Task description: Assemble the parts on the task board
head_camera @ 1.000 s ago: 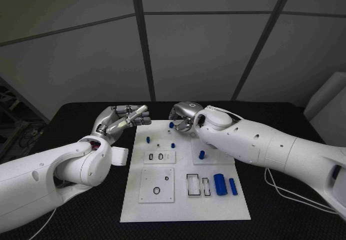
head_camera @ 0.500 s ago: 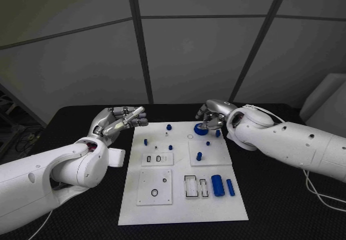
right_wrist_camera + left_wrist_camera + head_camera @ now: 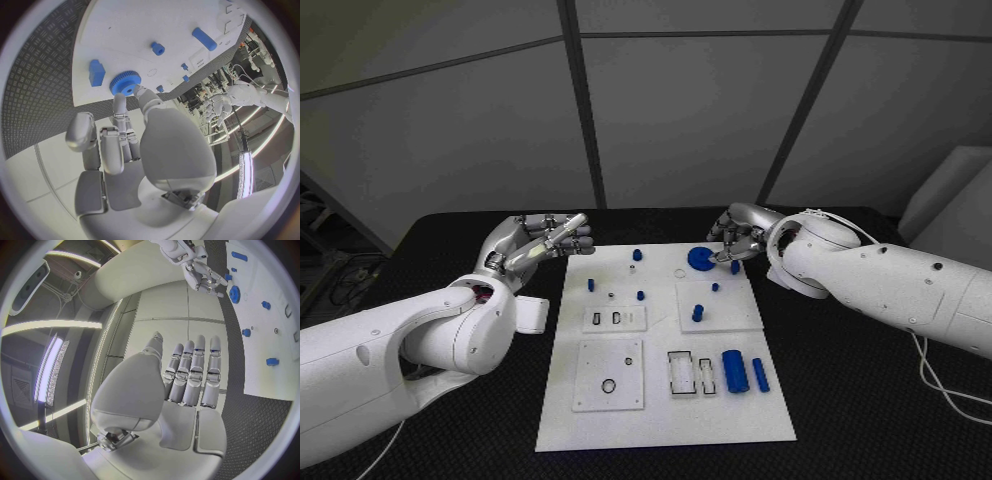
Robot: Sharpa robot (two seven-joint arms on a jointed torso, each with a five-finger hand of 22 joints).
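Observation:
The white task board (image 3: 668, 415) lies in the middle of the black table. A blue gear (image 3: 698, 257) lies flat near its far edge, also seen as the gear (image 3: 125, 82) and the gear (image 3: 234, 293). My right hand (image 3: 734, 236) hovers just right of it, fingers apart, fingertips (image 3: 119, 98) at the gear's rim; I cannot tell whether they touch it. My left hand (image 3: 538, 240) is raised off the board's far left corner, fingers (image 3: 194, 372) straight and together, holding nothing. Small blue pegs (image 3: 636, 254) stand on the far half.
A thick blue cylinder (image 3: 736, 370) and a thinner one (image 3: 760, 374) lie on the board's near right, beside two rectangular slots (image 3: 684, 371). White inset plates (image 3: 613, 372) sit on the left half. A white box-shaped part of my left arm juts out by the board's left edge.
My right hand has moved from over the board's far middle to its far right, and the blue gear now lies uncovered on the board. The left hand has stayed put.

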